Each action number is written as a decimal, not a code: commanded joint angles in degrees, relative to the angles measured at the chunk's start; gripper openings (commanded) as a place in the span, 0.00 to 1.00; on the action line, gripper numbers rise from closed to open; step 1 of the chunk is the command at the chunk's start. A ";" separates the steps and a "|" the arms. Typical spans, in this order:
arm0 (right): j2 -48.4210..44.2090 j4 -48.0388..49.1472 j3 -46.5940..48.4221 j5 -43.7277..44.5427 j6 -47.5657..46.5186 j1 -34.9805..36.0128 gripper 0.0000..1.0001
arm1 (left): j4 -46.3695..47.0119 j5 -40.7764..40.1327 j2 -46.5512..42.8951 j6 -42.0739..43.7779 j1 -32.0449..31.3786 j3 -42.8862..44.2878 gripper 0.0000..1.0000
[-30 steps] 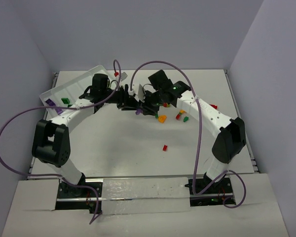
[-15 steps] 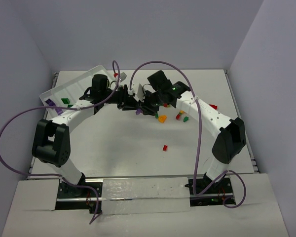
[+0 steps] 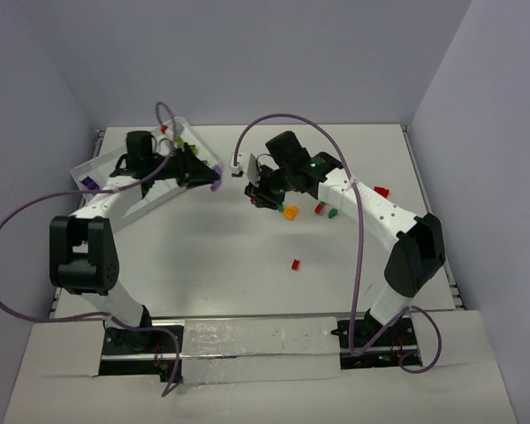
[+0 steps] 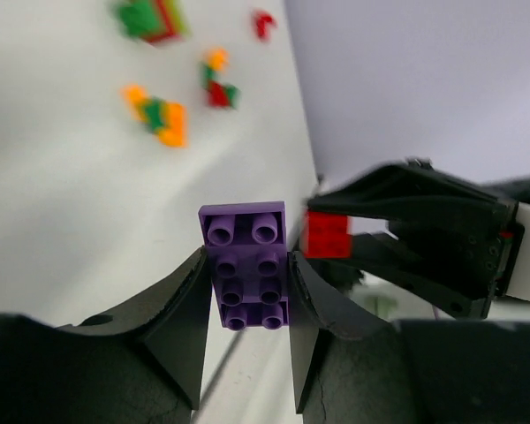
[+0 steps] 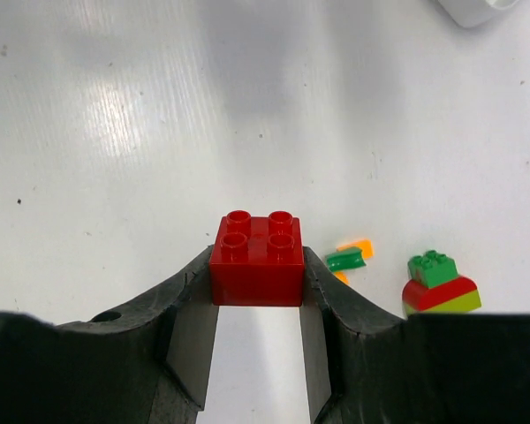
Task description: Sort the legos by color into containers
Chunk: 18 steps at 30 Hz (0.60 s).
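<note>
My left gripper (image 4: 246, 276) is shut on a purple lego (image 4: 245, 231), which stands up between the fingers. In the top view the left gripper (image 3: 210, 180) hangs just off the near right corner of the white tray of containers (image 3: 95, 160). My right gripper (image 5: 258, 269) is shut on a red lego (image 5: 258, 250) above bare table. From above, the right gripper (image 3: 253, 196) is mid-table, a short gap right of the left one. The left wrist view shows the same red lego (image 4: 328, 235) in the right jaws. A purple lego (image 3: 89, 183) lies in the tray.
Loose legos lie right of the right gripper: an orange one (image 3: 290, 212), a red-and-green pair (image 3: 320, 208), a green one (image 3: 332, 213), a red one (image 3: 382, 190) further right and a red one (image 3: 295, 264) nearer the bases. A green-red-lime stack (image 5: 437, 284) sits beside the right fingers.
The two grippers met at mid-table a second ago. The left arm has since swung left toward the tray with the purple lego in its jaws. The right gripper has barely moved.
</note>
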 commanded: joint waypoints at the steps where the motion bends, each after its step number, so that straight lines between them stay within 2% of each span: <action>1: -3.91 0.68 -1.24 0.39 -1.27 -0.27 0.08 | -8.23 -1.66 -2.56 9.02 11.52 4.15 0.00; 3: -3.81 0.68 -1.20 0.82 -1.36 -0.36 0.08 | -11.08 -3.20 -3.25 13.05 14.43 5.47 0.00; 5: -3.53 0.76 -0.96 0.88 -1.08 -0.36 0.08 | -18.33 -9.64 -4.69 21.97 19.04 7.49 0.00; 6: -3.51 0.77 -0.70 1.04 -0.90 -0.36 0.08 | -20.59 -10.11 -5.21 25.03 20.44 7.92 0.00; 8: -3.11 1.12 -0.44 1.15 -0.58 -0.44 0.08 | -23.26 -19.57 -6.49 29.11 23.23 7.90 0.00; 11: -1.85 1.70 0.69 0.99 0.52 -0.44 0.08 | -22.51 -30.70 -9.28 31.83 29.52 4.65 0.00; 18: 1.50 2.18 3.08 0.85 2.19 -0.36 0.08 | -21.67 -37.56 -6.26 34.40 34.57 5.03 0.00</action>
